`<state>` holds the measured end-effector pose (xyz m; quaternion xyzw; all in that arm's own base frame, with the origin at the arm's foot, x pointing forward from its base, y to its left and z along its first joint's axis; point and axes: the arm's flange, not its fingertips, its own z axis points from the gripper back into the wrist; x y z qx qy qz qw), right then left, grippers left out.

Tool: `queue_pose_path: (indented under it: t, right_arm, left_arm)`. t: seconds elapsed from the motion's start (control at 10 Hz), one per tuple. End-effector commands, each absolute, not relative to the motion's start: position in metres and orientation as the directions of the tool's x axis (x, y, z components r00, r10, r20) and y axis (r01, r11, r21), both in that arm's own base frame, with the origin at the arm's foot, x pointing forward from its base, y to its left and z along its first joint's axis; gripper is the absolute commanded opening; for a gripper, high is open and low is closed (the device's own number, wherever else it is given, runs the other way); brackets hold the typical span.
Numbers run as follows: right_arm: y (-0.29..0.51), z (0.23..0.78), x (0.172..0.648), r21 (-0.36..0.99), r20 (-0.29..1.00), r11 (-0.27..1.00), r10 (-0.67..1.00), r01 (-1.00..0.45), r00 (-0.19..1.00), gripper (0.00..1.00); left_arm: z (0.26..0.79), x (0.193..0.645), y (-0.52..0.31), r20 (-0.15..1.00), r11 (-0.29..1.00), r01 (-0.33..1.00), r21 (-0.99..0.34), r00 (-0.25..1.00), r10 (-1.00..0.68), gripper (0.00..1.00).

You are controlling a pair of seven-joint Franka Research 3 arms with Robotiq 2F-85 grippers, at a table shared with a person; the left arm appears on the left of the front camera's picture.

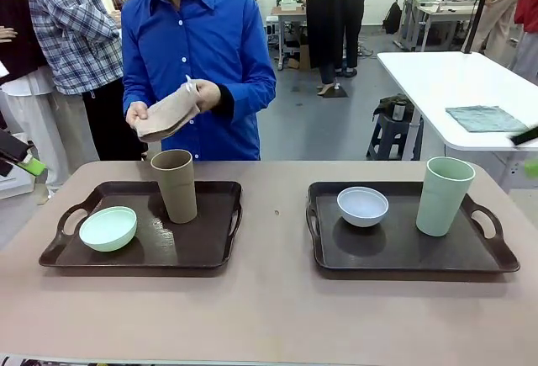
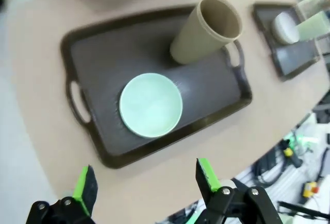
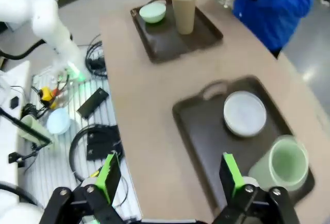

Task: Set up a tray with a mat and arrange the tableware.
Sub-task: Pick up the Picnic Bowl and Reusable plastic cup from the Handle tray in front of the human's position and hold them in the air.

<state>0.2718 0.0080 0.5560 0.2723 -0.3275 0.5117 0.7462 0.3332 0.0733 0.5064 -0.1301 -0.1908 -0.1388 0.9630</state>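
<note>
Plain tan cup (image 1: 175,185) & mint bowl (image 1: 108,228) on L tray (image 1: 202,241).

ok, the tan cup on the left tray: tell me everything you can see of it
The tan cup is tall, plain and matte, with no handle, narrowing slightly toward its base; the material looks like plastic. It stands upright, mouth up, and looks empty in the left wrist view. It sits at the far middle of the left tray, touching only the tray floor, apart from the mint-green bowl, which lies nearer the robot and further left.
</note>
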Motion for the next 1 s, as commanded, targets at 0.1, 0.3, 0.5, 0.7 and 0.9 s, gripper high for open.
queue_pose_path:
  t: [0.1, 0.3, 0.5, 0.7, 0.9]
  right_arm:
    - [0.140, 0.483, 0.279, -0.015, 0.725, 0.315, 0.657, -0.949, 0.206, 1.00]
    - [0.187, 0.464, 0.297, -0.122, 0.720, 0.425, 0.660, -0.897, 0.215, 1.00]
    - [0.183, 0.511, 0.311, -0.069, 0.723, 0.348, 0.663, -0.935, 0.193, 1.00]
    - [0.183, 0.511, 0.311, -0.069, 0.723, 0.348, 0.663, -0.935, 0.193, 1.00]
    - [0.183, 0.511, 0.311, -0.069, 0.723, 0.348, 0.663, -0.935, 0.193, 1.00]
  left_arm:
    - [0.510, 0.336, 0.038, 0.297, 0.965, 0.259, -0.040, 0.925, -0.236, 1.00]
    - [0.505, 0.351, 0.015, 0.255, 0.966, 0.259, -0.004, 0.934, -0.250, 1.00]
    - [0.506, 0.340, 0.023, 0.279, 0.963, 0.270, -0.022, 0.926, -0.253, 1.00]
    - [0.506, 0.340, 0.023, 0.279, 0.963, 0.270, -0.022, 0.926, -0.253, 1.00]
    - [0.506, 0.340, 0.023, 0.279, 0.963, 0.270, -0.022, 0.926, -0.253, 1.00]
